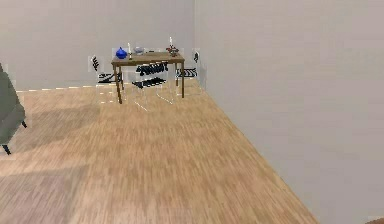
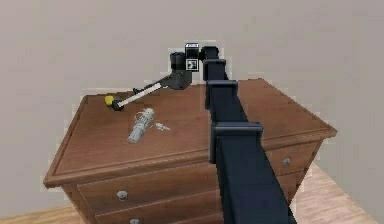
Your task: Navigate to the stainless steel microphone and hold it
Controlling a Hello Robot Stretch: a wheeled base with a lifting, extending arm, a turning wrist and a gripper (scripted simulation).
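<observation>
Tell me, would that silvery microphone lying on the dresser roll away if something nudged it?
Probably somewhat. The silvery microphone lies on its side on the flat top of the wooden dresser, and its rounded body looks apt to roll if pushed sideways. Its metallic look suggests it is stiff, fairly heavy for its size, and perhaps slippery to grip.

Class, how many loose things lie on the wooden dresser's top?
2: a silvery cylinder mid-top, a tiny pale thing beside it. The arm may hide more.
</observation>
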